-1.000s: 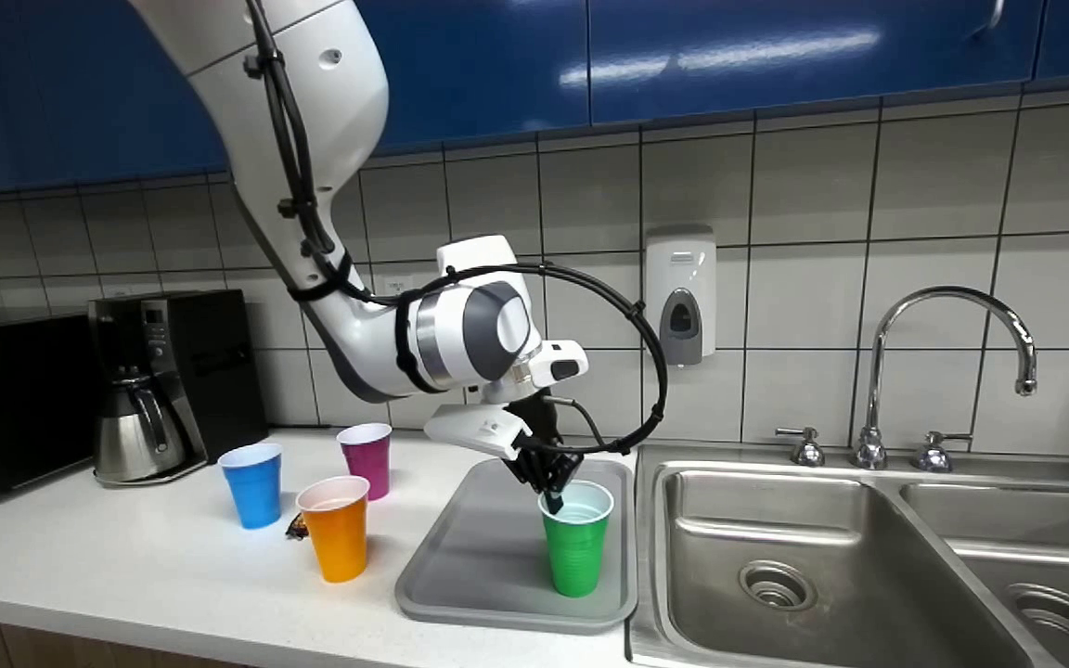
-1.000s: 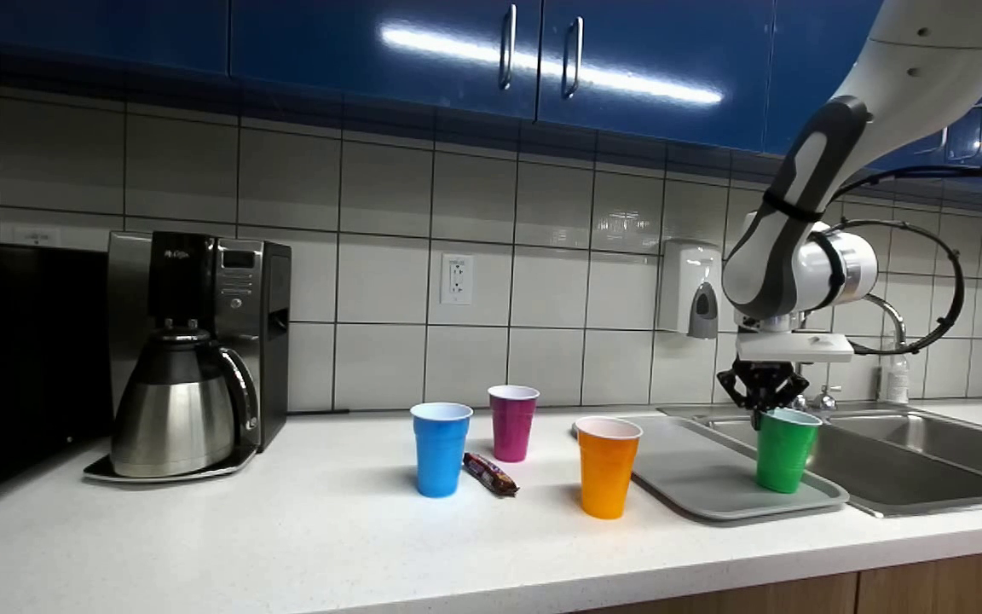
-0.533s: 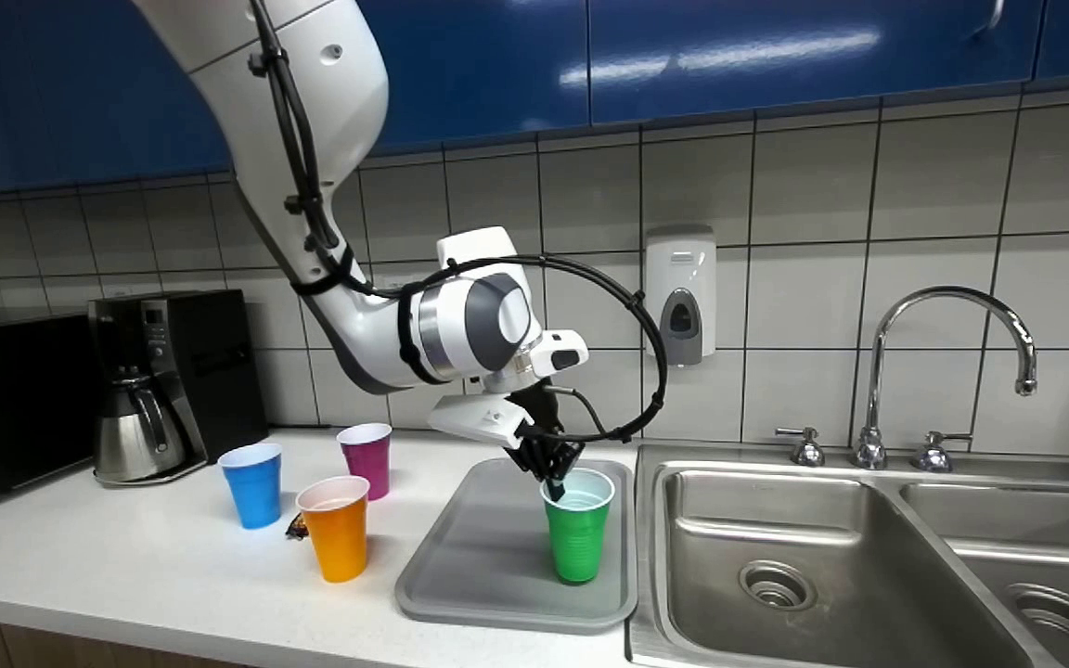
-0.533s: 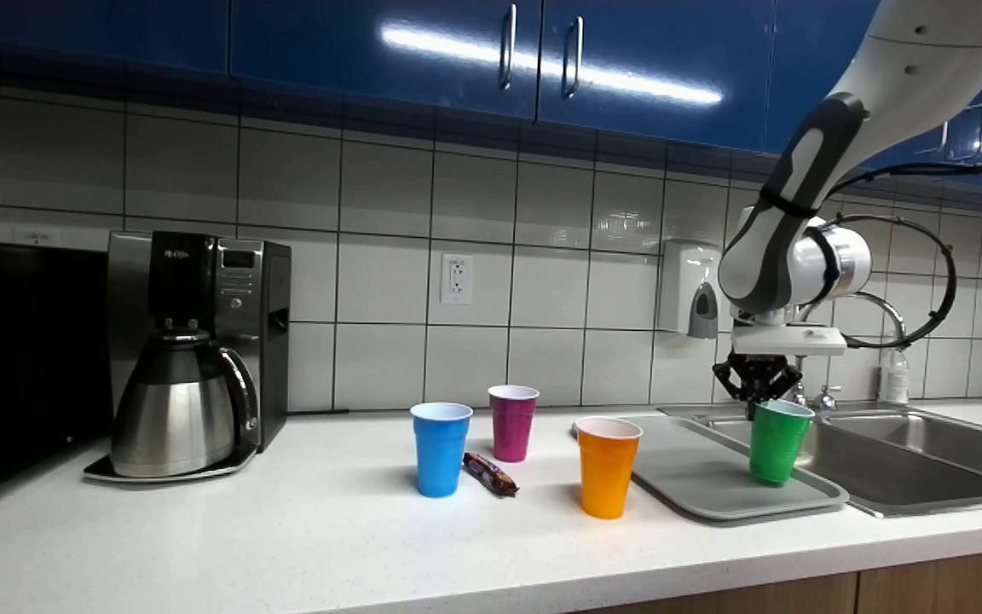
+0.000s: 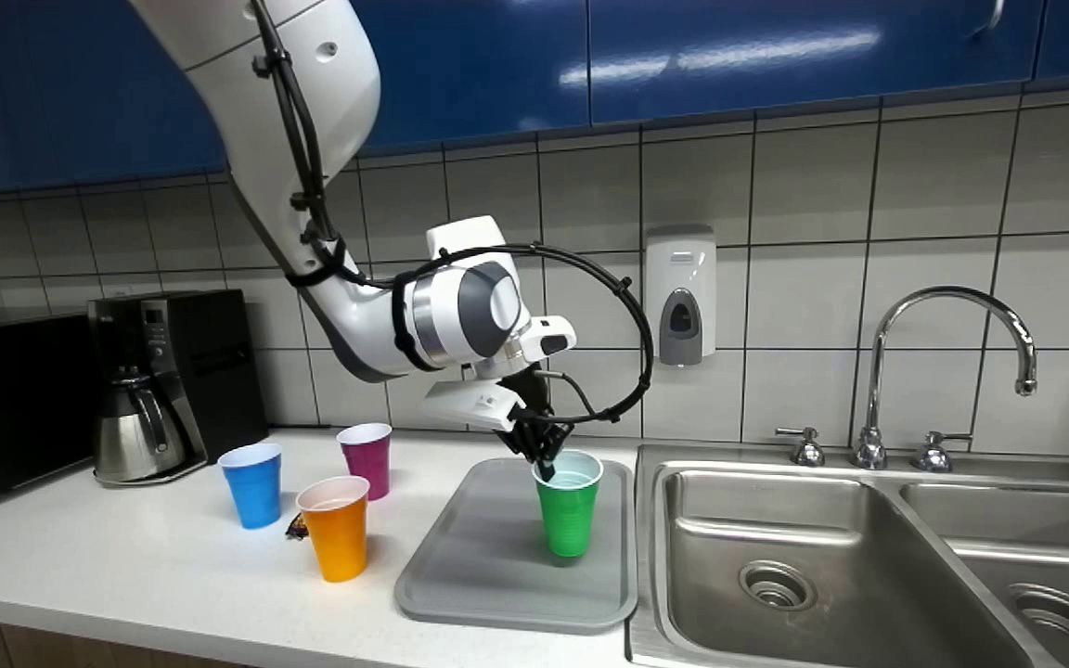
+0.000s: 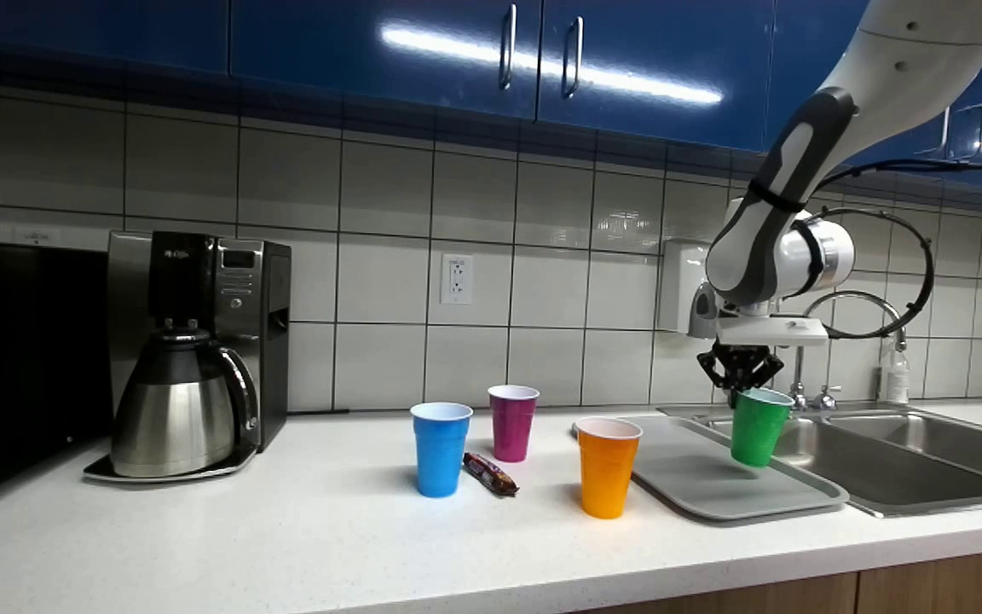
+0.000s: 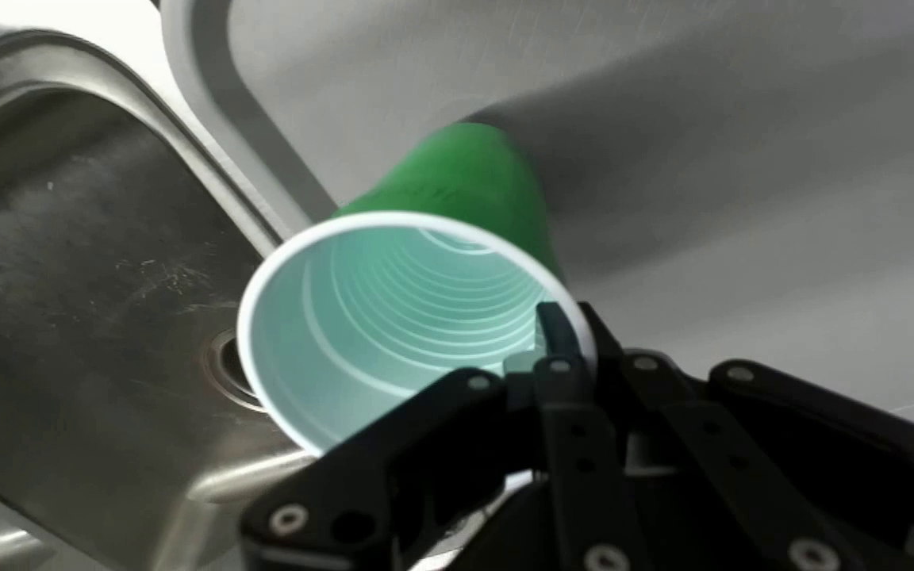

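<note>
My gripper (image 7: 580, 317) is shut on the rim of a green cup (image 7: 465, 174), one finger inside the white-lined mouth and one outside. The inside of the cup looks empty in the wrist view. In both exterior views the green cup (image 5: 568, 520) (image 6: 758, 431) hangs a little above the grey tray (image 5: 479, 566) (image 6: 687, 469), slightly tilted, mouth up. The gripper (image 5: 546, 468) (image 6: 733, 396) is at the side of the cup away from the sink. The fingertip inside the cup is partly hidden in the exterior views.
An orange cup (image 6: 608, 469), a blue cup (image 6: 440, 452), a purple cup (image 6: 511, 426) and a wrapped bar (image 6: 491, 474) are on the white counter left of the tray. A steel sink (image 5: 776, 529) with a faucet (image 5: 952, 295) adjoins the tray. A coffee maker (image 6: 193, 358) stands farther left.
The green cup has risen off the tray in the gripper. Arm and cup have moved up and slightly left in both exterior views. The other cups have not moved.
</note>
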Controlling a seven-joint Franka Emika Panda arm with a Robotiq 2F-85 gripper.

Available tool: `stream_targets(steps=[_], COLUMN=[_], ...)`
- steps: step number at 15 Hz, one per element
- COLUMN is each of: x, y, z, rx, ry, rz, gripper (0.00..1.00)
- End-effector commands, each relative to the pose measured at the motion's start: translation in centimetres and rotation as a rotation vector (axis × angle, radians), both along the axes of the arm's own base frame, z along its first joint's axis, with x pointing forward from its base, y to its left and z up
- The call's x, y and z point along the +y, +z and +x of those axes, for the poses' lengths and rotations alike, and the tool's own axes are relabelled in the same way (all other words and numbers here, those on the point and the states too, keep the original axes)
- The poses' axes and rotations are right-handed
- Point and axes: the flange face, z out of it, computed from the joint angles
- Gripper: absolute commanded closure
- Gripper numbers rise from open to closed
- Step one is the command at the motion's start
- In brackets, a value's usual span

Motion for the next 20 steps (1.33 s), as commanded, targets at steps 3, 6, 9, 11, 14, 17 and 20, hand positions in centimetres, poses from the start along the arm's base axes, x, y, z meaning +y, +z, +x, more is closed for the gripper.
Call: stream_targets(steps=[3, 6, 9, 11, 14, 17, 20], x=[1.3, 2.1, 2.7, 3.0, 3.5, 4.0, 4.6], y=[0.7, 0.5, 0.3, 0.1, -0.3, -0.6, -0.4], z=[2.1, 3.3, 4.4, 5.2, 6.4, 7.6, 8.7], rx=[-0.021, -0.03, -0.036, -0.039, -0.042, -0.044, -0.054], ry=[0.038, 0.054, 0.067, 0.078, 0.097, 0.116, 0.136], rz=[0.01, 0.025, 0.04, 0.047, 0.055, 0.056, 0.049], gripper=[0.99, 0.99, 0.99, 0.99, 0.99, 0.99, 0.99])
